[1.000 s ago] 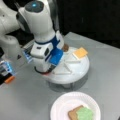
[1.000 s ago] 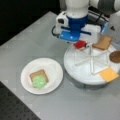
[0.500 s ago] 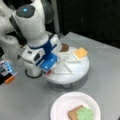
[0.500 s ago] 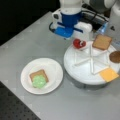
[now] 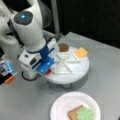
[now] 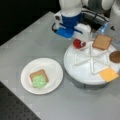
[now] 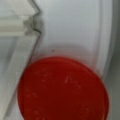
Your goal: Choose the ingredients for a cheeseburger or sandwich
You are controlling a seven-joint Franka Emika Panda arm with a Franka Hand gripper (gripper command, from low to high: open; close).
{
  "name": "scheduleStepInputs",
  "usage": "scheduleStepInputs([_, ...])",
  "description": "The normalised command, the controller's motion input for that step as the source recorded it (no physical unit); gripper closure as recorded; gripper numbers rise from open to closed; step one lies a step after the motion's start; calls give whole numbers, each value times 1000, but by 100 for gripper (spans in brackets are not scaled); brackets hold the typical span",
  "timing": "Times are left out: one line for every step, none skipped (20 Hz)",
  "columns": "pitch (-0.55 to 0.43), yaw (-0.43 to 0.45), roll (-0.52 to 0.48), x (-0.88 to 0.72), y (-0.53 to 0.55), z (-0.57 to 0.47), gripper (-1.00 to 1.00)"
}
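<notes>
A red disc [image 7: 63, 90] lies in a compartment of the white divided tray [image 5: 75, 77] and fills most of the wrist view's lower half. My gripper [image 6: 81, 37] hangs right over the red disc [image 6: 79, 44], close to it or touching it; its fingers do not show in the wrist view. In the tray's other compartments lie a tan bread square [image 6: 102, 41], a brown patty [image 6: 115, 56] and a cheese square [image 6: 108, 74]. On the white plate [image 6: 52, 72] sits the sandwich: a bread square [image 6: 37, 74] with green lettuce [image 6: 39, 81] on top.
The tray's raised dividers [image 7: 25, 25] run beside the red disc. A blue-lit device [image 5: 6, 67] and an orange piece [image 5: 10, 79] sit at a front view's left, by the arm's base [image 5: 7, 45]. The table's edge [image 6: 10, 86] lies near the plate.
The gripper has come down closer to the red disc. Plate and sandwich are unchanged.
</notes>
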Motion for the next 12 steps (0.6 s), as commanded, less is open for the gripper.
scheduleStepInputs([34, -26, 37, -262, -115, -162, -100])
scheduleStepInputs([17, -19, 46, -278, -131, -159, -100])
scheduleStepInputs([-5, -7, 66, -279, -142, -150, -100])
scheduleStepInputs([-19, 3, 67, -277, -143, -142, -100])
scheduleStepInputs([-46, 9, 88, -259, -136, -127, -100])
scheduleStepInputs([-58, 18, 118, -264, -140, -128, -100])
scheduleStepInputs([-66, 28, 119, -246, -124, -115, -100])
scheduleStepInputs([-67, 38, 171, -236, -111, -101, -100])
scheduleStepInputs([-105, 25, 285, -223, -98, -81, -100])
scheduleStepInputs([-116, 21, 307, -206, -77, -64, -100])
scheduleStepInputs([-142, 1, 329, -190, -62, -37, -100])
scheduleStepInputs([-173, -36, 419, -172, -57, -2, -100])
